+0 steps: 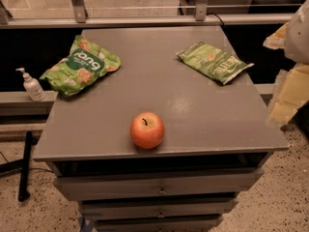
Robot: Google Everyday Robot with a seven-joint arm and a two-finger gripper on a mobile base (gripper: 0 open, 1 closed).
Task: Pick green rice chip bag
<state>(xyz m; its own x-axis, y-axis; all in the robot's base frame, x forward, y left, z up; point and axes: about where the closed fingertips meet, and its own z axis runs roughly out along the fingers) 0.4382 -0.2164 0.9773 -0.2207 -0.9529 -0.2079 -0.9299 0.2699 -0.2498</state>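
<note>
Grey cabinet top carries three things spread well apart, so each could likely be reached without disturbing the others; the green rice chip bag lies at the far left corner, label up, its left end seeming to hang over the edge; it is puffy and bright light green, with a dark green label, white lettering and round tan chip pictures; a flatter, darker green bag lies far right; a red-orange apple stands near the front, centre; a pump bottle sits on a ledge further left; the gripper shows as a pale shape at the right edge, well apart from the target; whether it is wide or narrow I cannot tell
</note>
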